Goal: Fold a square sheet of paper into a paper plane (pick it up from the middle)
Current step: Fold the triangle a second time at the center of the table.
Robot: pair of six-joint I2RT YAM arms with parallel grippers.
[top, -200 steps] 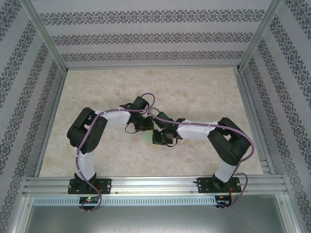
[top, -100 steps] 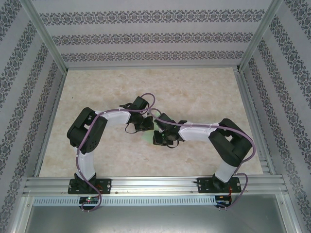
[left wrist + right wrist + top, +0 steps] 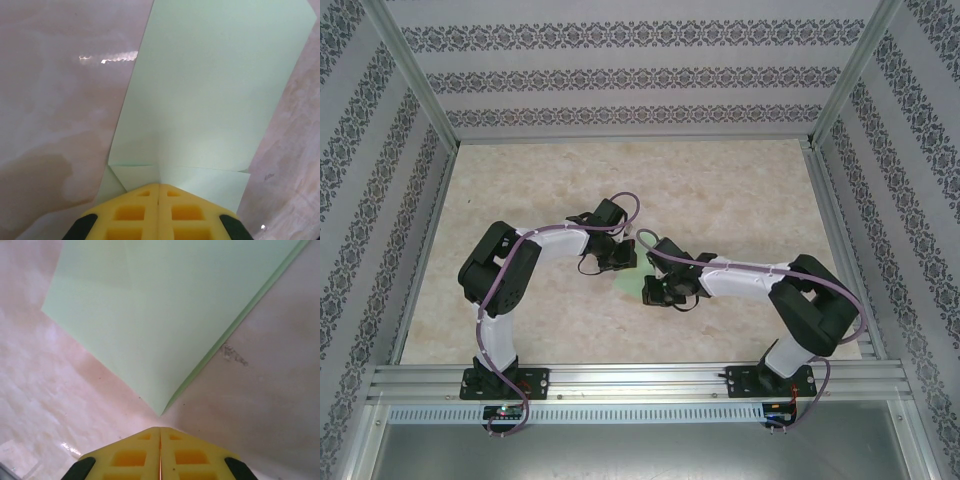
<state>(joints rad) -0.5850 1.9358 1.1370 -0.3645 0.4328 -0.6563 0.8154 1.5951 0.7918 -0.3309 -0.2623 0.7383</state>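
The pale green sheet of paper [image 3: 627, 279] lies flat on the table between my two grippers, partly folded toward a paper plane. In the left wrist view the paper [image 3: 215, 90] shows two small flaps turned in on either side of a faint centre crease. My left gripper [image 3: 159, 186] is shut, its yellow fingertips pressing down on the paper where the flaps meet. In the right wrist view the paper [image 3: 160, 305] ends in a doubled pointed corner. My right gripper [image 3: 160, 430] is shut and empty, just short of that corner on bare table. From above, left gripper [image 3: 623, 263] and right gripper [image 3: 647, 291] flank the paper.
The marbled beige table [image 3: 740, 200] is boxed in by patterned walls, with aluminium posts at the back corners. An aluminium rail [image 3: 640, 380] carrying both arm bases runs along the near edge. A small scuff [image 3: 232, 354] marks the table beside the paper.
My right arm has drawn back to the right and toward the near edge, its gripper sliding off the paper. The left arm and the paper have stayed put.
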